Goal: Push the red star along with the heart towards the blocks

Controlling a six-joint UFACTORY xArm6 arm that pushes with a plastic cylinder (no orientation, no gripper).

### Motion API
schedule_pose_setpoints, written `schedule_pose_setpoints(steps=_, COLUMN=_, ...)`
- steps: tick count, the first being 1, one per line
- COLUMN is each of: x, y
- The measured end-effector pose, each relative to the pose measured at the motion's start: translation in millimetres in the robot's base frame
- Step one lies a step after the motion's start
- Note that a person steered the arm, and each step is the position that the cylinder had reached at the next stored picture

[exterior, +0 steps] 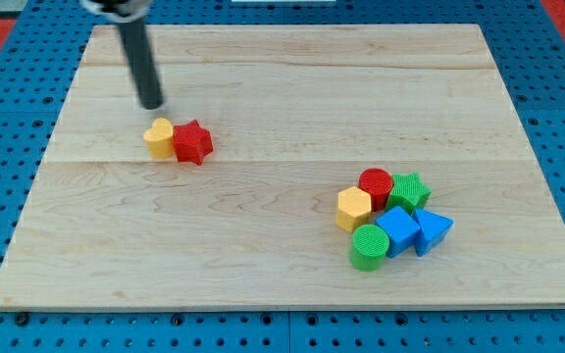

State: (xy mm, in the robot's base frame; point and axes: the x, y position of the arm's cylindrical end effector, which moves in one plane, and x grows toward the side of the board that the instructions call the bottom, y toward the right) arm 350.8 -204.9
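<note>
My tip (152, 104) stood on the wooden board (282, 78) just off the yellow heart (159, 138), at about twelve o'clock from it and not quite touching; being a bare rod, it had nothing to clench or release. The heart lay pressed against the red star (193, 142), which sat at its three o'clock. Well apart, at roughly four o'clock from that pair, a cluster was bunched together: a red cylinder (376, 183), a green star (410, 190), a yellow hexagon (353, 209), a blue cube (396, 229), a blue triangle (433, 232) and a green cylinder (369, 246).
</note>
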Motion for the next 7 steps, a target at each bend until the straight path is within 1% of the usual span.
schedule_pose_setpoints(steps=1, x=0.0, y=-27.6)
schedule_pose_setpoints(steps=5, x=2.5, y=-13.1)
schedule_pose_setpoints(steps=7, x=22.4, y=-19.8)
